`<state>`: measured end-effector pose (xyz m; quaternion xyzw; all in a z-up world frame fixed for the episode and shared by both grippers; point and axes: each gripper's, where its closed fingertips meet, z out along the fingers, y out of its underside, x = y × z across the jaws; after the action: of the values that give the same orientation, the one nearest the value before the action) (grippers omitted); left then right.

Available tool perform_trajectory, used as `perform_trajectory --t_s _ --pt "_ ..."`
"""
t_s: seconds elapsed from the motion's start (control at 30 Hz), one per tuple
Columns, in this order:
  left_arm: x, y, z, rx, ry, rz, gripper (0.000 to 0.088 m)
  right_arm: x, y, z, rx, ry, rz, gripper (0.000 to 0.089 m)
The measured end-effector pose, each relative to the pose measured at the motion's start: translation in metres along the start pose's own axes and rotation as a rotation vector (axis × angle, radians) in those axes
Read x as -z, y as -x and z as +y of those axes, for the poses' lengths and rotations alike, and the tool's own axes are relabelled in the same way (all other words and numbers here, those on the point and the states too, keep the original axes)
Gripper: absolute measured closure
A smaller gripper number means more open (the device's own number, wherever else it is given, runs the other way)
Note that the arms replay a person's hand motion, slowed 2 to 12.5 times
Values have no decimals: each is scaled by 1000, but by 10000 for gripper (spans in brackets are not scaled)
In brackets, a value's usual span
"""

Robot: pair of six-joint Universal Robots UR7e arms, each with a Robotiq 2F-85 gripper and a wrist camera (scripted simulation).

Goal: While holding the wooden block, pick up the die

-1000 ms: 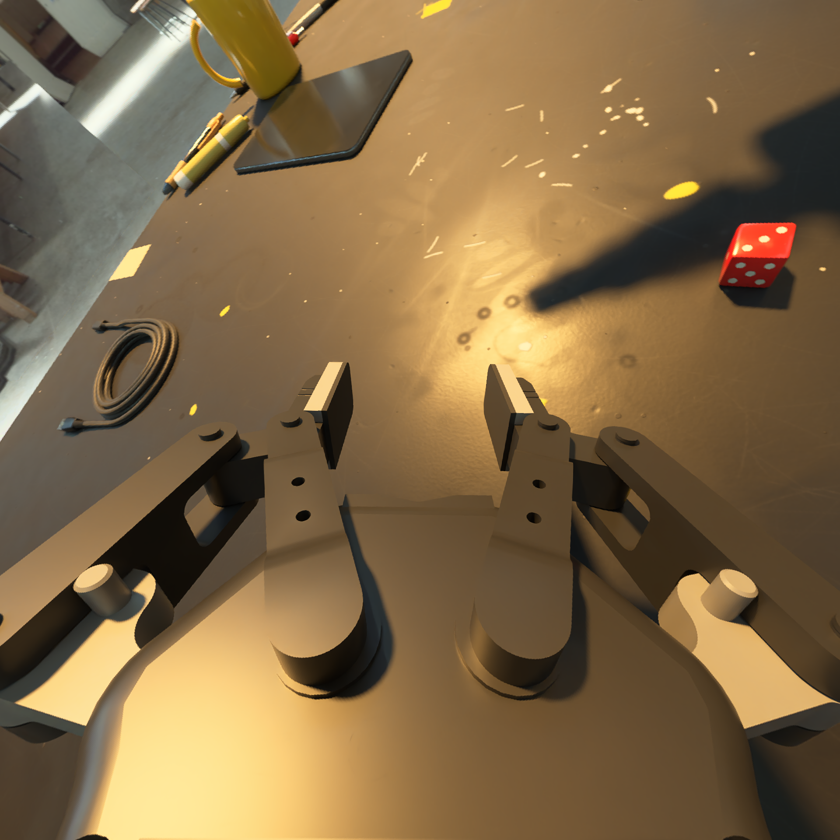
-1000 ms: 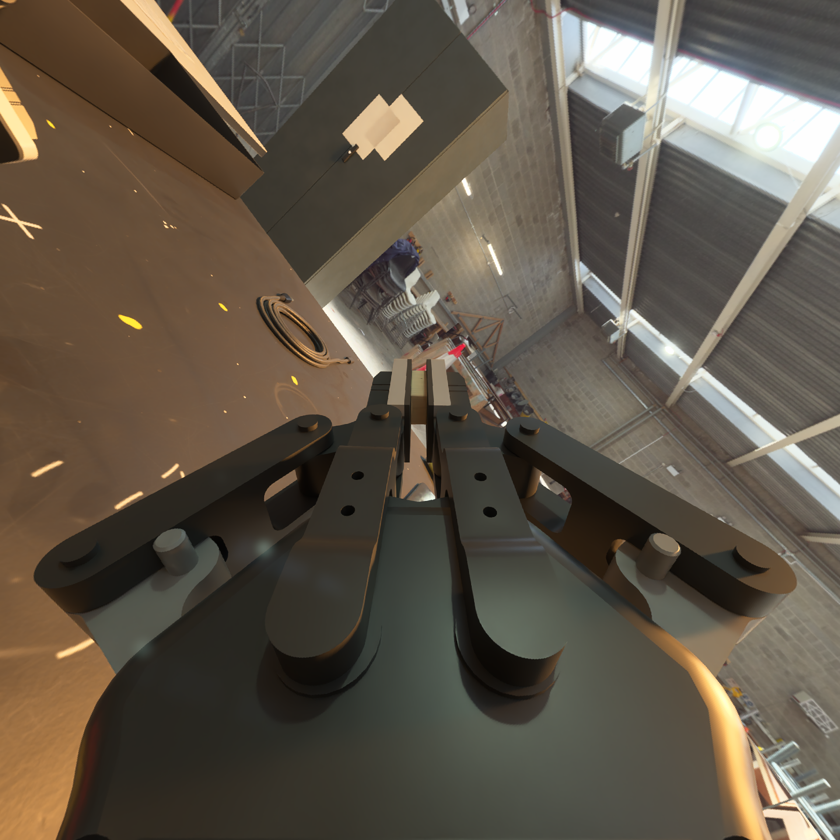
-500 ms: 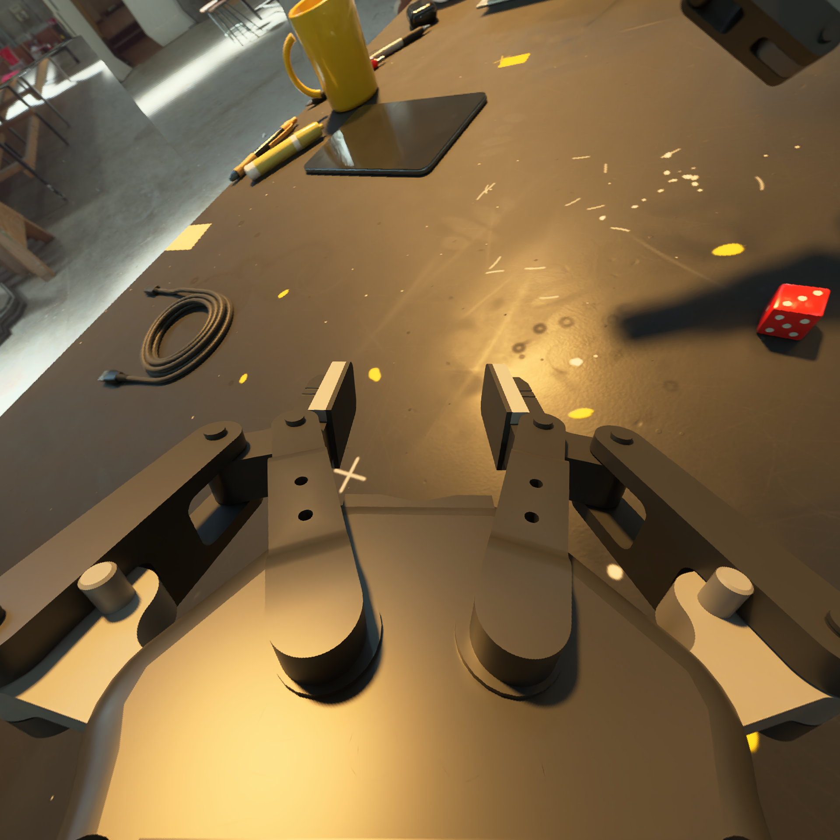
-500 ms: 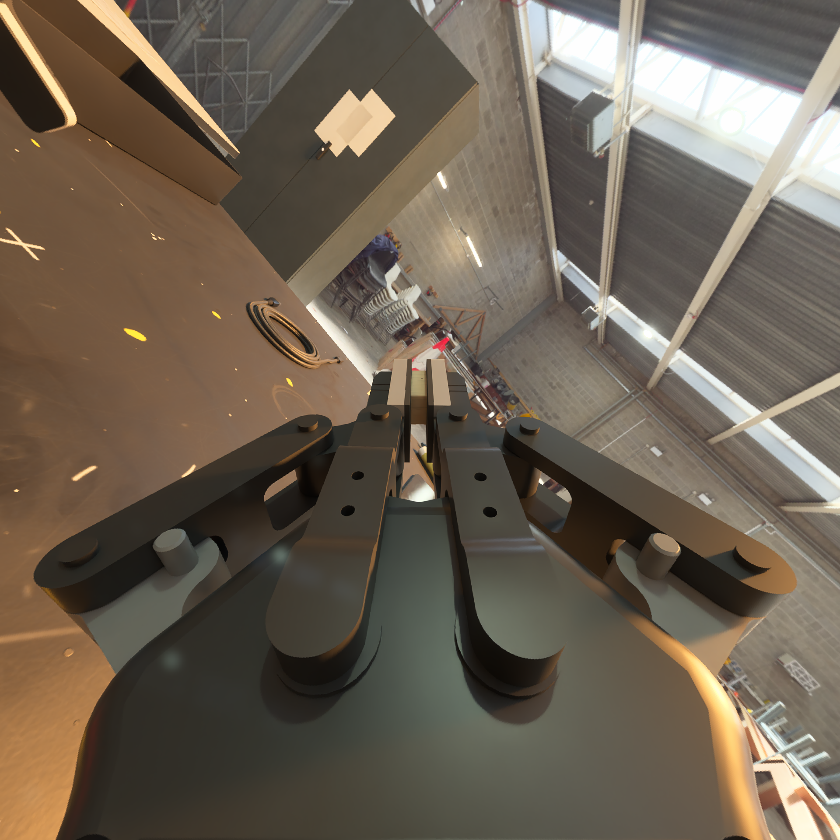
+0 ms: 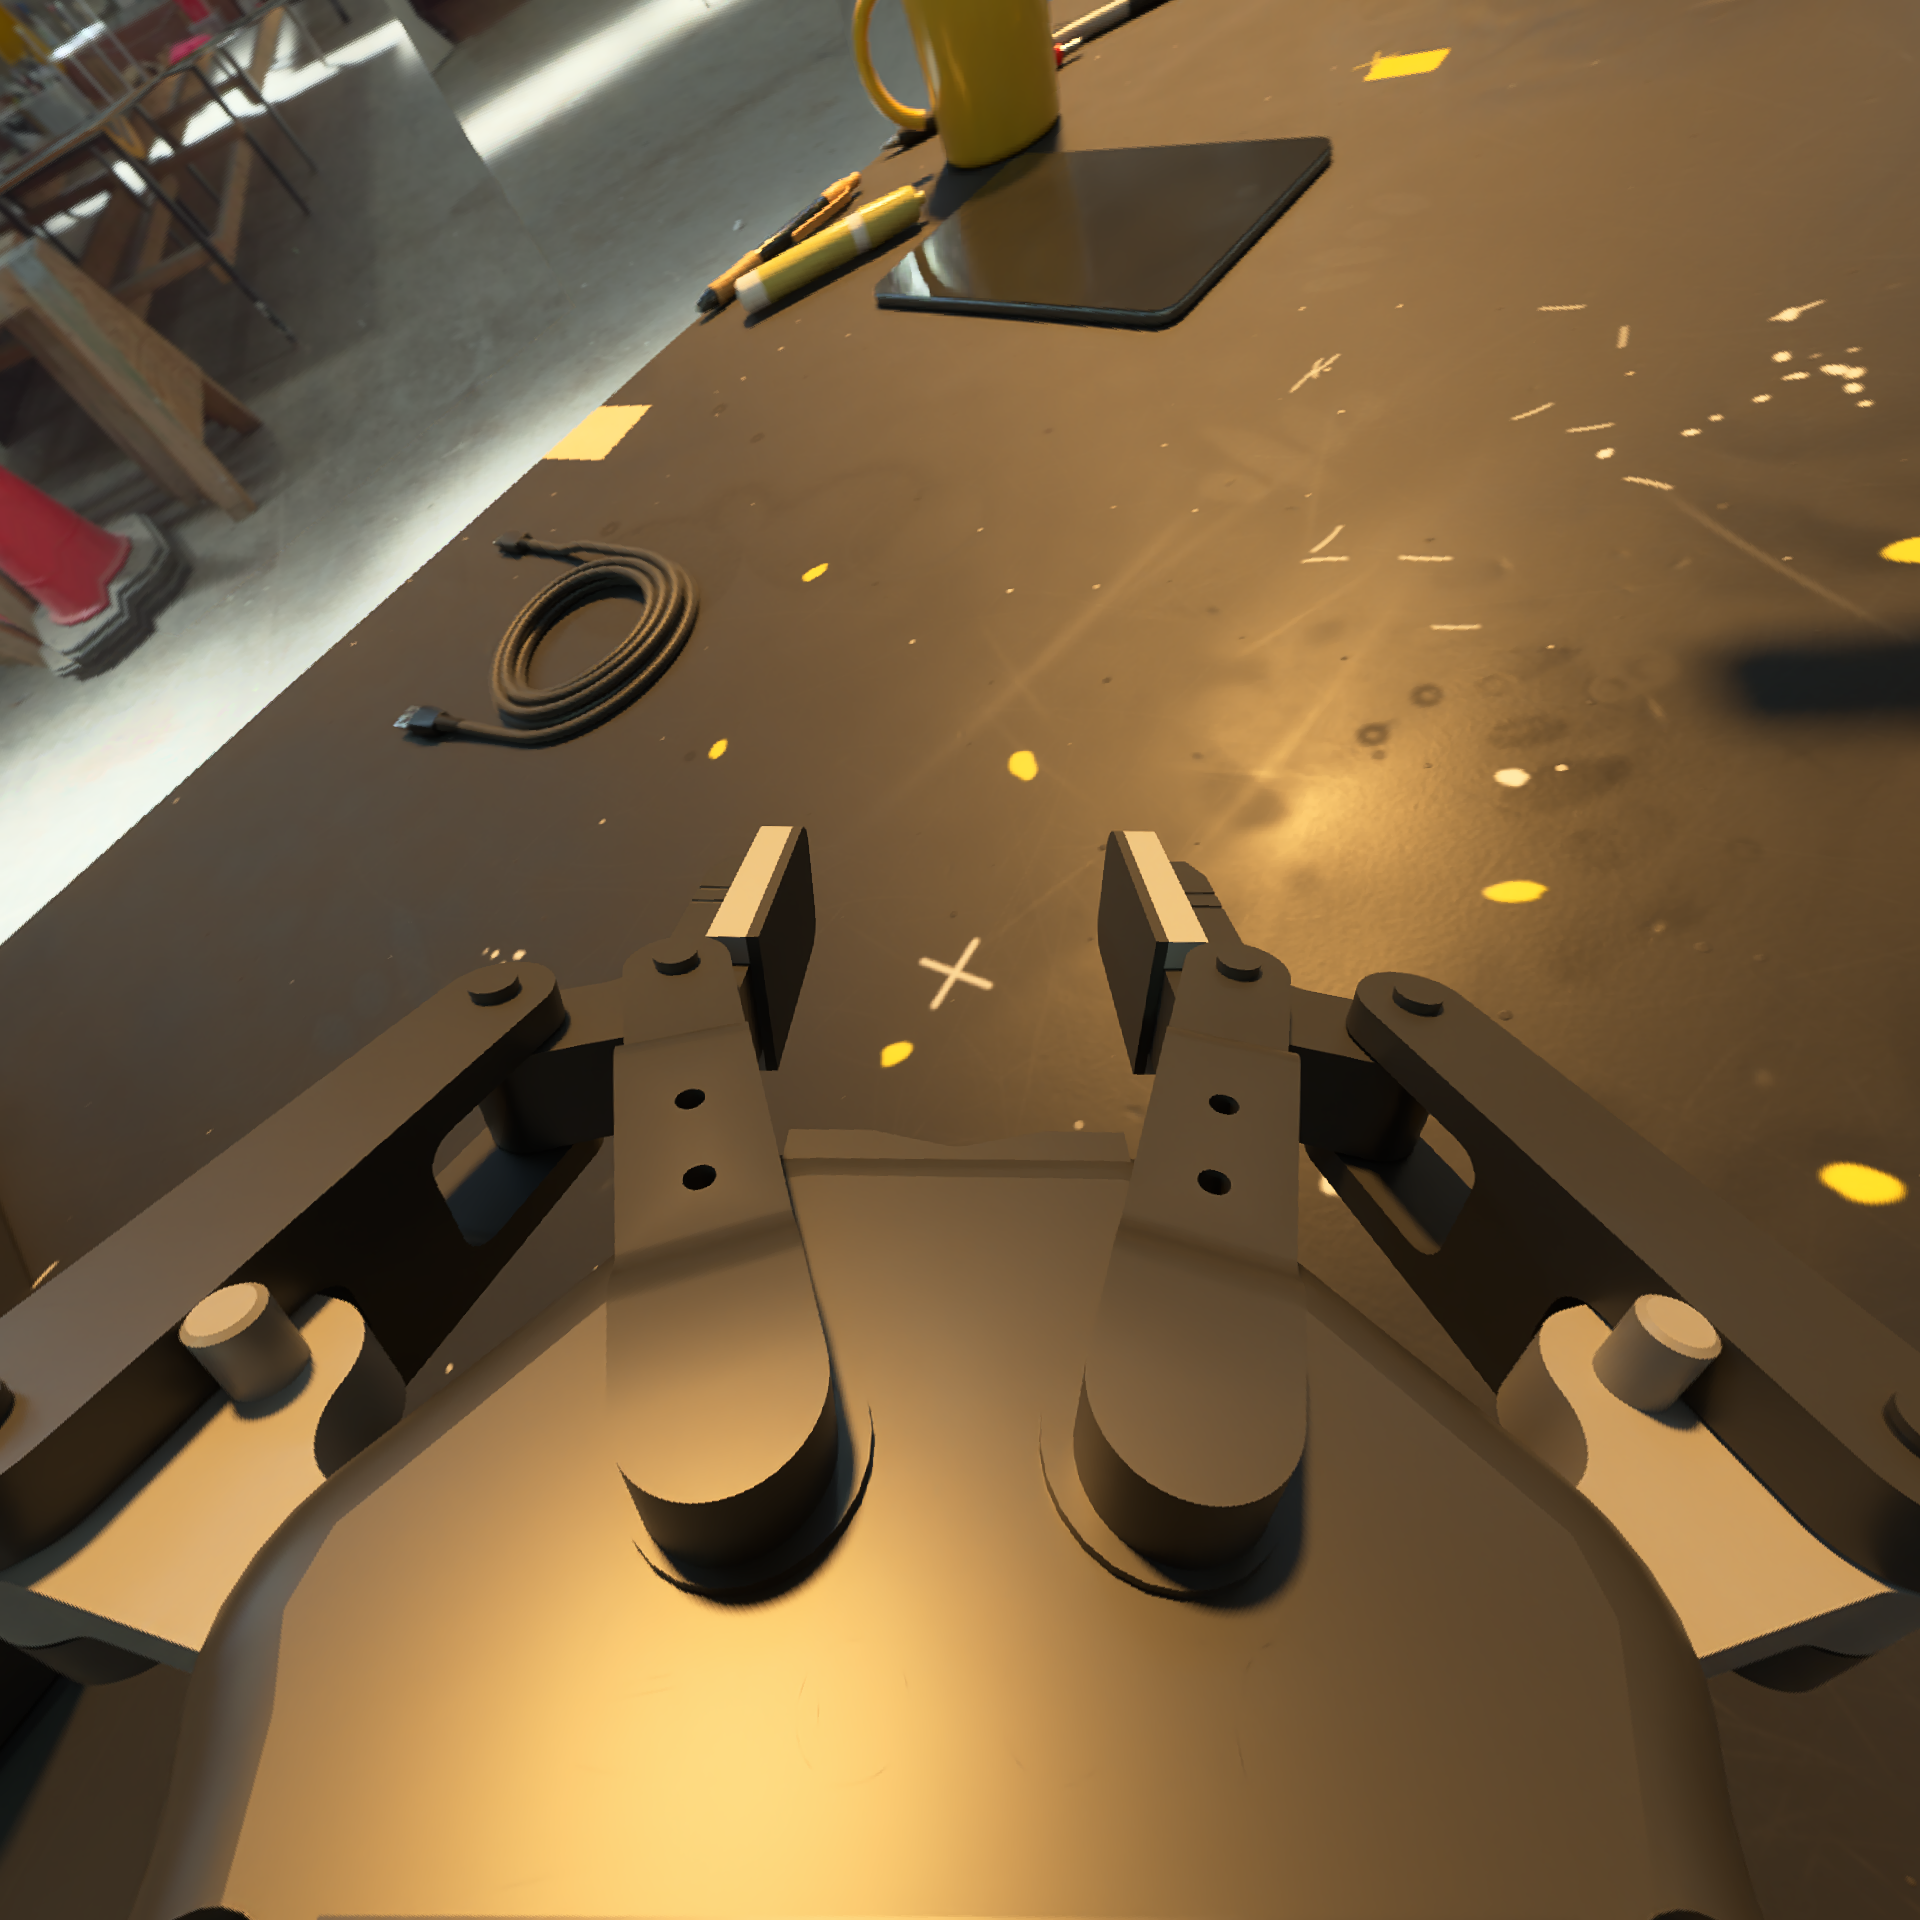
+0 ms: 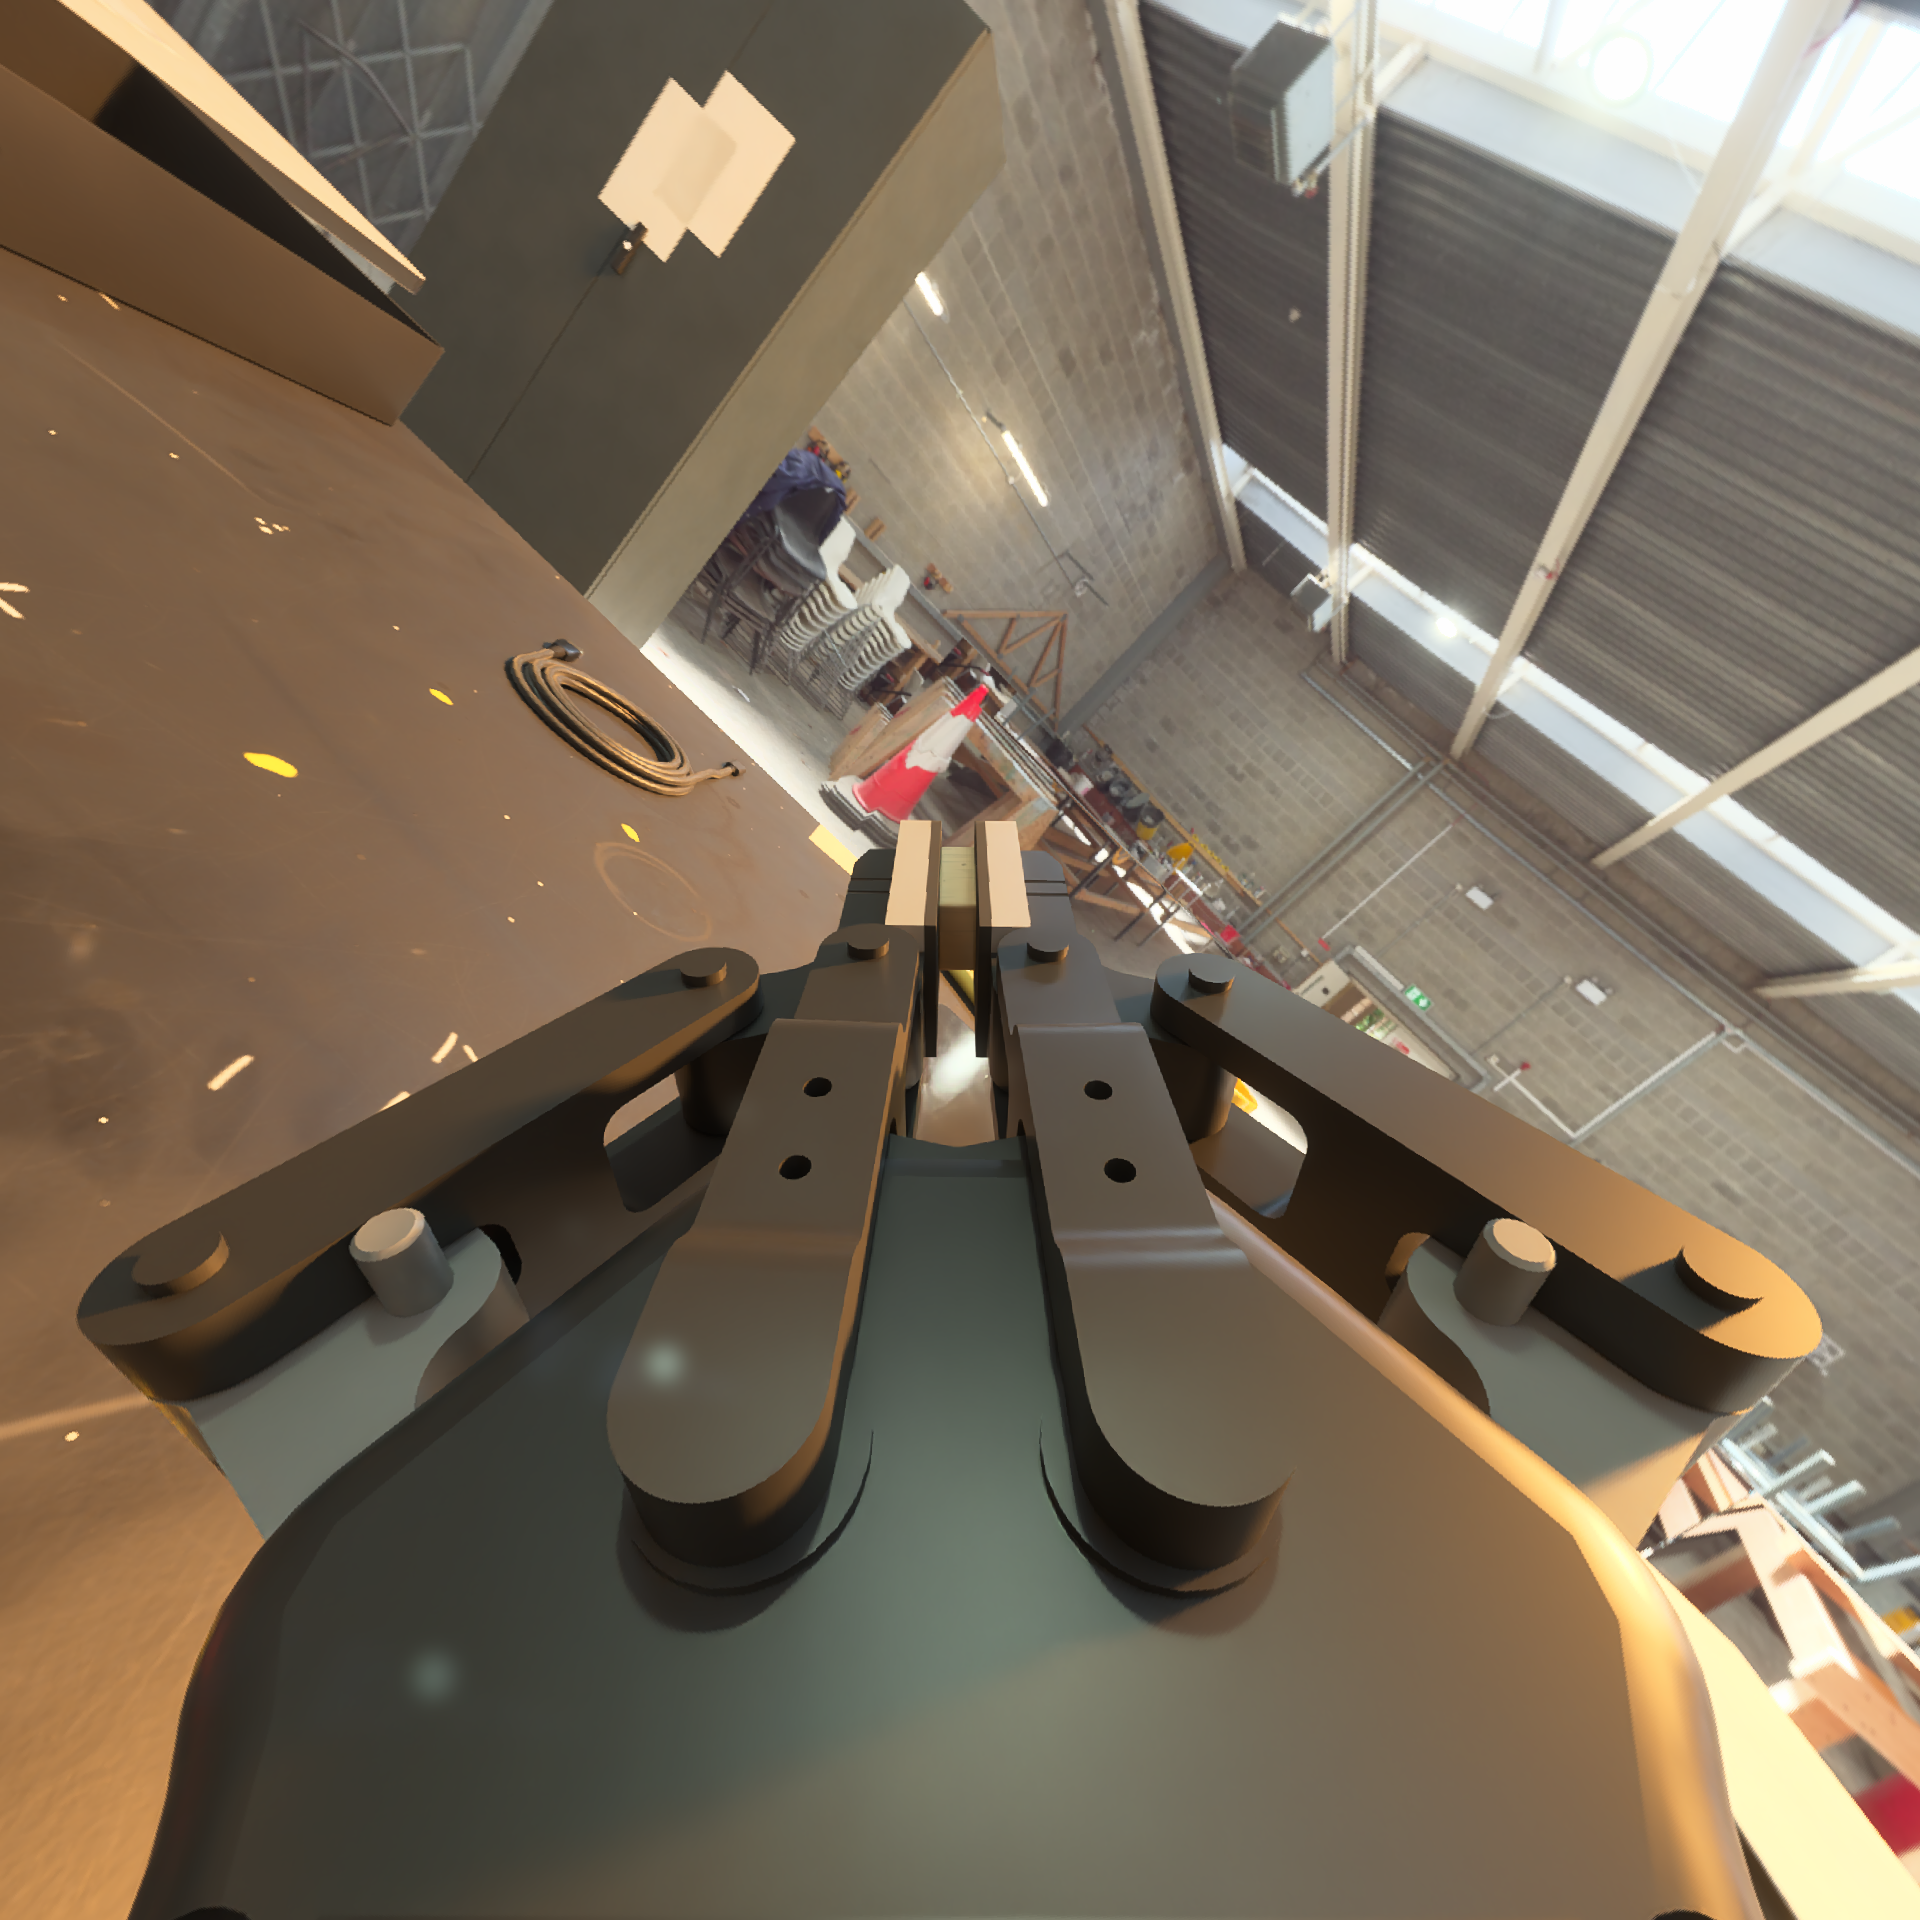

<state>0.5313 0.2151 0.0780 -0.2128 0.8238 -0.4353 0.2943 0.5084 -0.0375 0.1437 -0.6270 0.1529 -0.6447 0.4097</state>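
Observation:
My left gripper [image 5: 956,914] is open and empty, held above the dark table [image 5: 1143,499] over a white cross mark. The die is not in the left wrist view now. My right gripper [image 6: 957,878] is shut on the wooden block [image 6: 957,883], a thin pale piece that shows as a narrow strip between the pads. The right gripper is raised and tilted, pointing past the table's edge toward the hall. The die does not show in the right wrist view either.
A coiled black cable [image 5: 587,644] lies left of my left gripper, near the table edge; it also shows in the right wrist view [image 6: 603,717]. Farther off are a yellow mug [image 5: 977,73], a black tablet [image 5: 1122,229] and pens [image 5: 821,244]. A large box [image 6: 208,281] stands on the table.
My left gripper has drawn back and swung left: the red die slid right and out of view, the cable shifted right and up in the view. My right gripper tilted a little, still shut on the block.

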Motion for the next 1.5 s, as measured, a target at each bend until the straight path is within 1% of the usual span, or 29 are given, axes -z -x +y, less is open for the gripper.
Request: perform_trajectory --t_s 0.17,0.3,0.5,0.63,0.77,0.93,1.07,1.2,1.5 --pt "3 15 8 31 2 -61 385 8 -5 2 -51 15 38 838" --pt "3 27 14 67 -11 -124 387 12 -6 3 -76 19 50 838" --pt "2 44 23 121 -44 -229 388 11 -8 11 -55 48 60 838" --pt "2 52 27 144 -59 -284 388 11 -11 18 -40 76 69 838" --pt "3 58 31 146 -63 -332 384 13 -17 23 -38 95 84 837" --pt "4 64 35 128 -47 -384 362 16 -29 28 -35 113 114 838" --pt "4 66 37 115 -33 -407 348 19 -39 32 -31 125 132 838" --pt "3 67 37 106 -25 -415 345 21 -48 37 -32 139 149 838" --pt "-4 60 39 66 11 -373 351 28 -69 45 -48 156 200 838"
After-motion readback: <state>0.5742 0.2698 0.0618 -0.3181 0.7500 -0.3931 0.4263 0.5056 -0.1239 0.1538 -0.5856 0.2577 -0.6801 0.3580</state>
